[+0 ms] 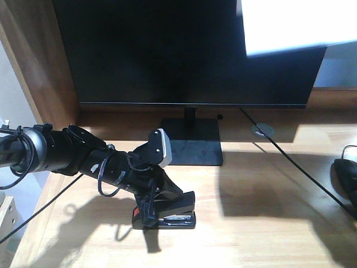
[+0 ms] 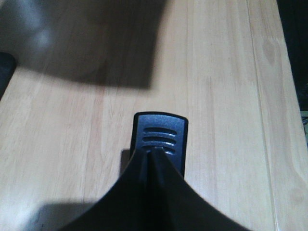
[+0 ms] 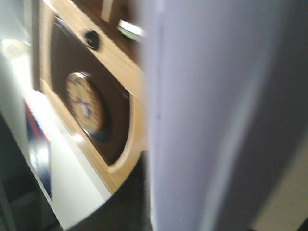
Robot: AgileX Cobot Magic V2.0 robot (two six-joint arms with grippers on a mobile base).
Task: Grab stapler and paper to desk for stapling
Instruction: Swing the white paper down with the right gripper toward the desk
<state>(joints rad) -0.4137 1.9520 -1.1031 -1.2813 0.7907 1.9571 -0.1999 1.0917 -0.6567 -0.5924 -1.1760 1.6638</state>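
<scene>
The black stapler (image 1: 174,211) with its orange-red patch lies on the light wood desk (image 1: 268,223), in front of the monitor stand. My left gripper (image 1: 149,215) comes in from the left and is down on the stapler's right end. In the left wrist view the fingers (image 2: 166,192) are closed together, with their tips on top of the stapler's ribbed end (image 2: 161,130). The white paper (image 1: 293,25) hangs in the air at the top right, before the monitor. It fills the right part of the blurred right wrist view (image 3: 207,115), where my right gripper (image 3: 154,207) holds its edge.
A large black monitor (image 1: 189,50) and its stand base (image 1: 192,148) take up the back of the desk. A black cable (image 1: 295,167) runs diagonally to the right, past a black mouse (image 1: 348,176). A dark-brown side panel (image 1: 39,61) closes the left.
</scene>
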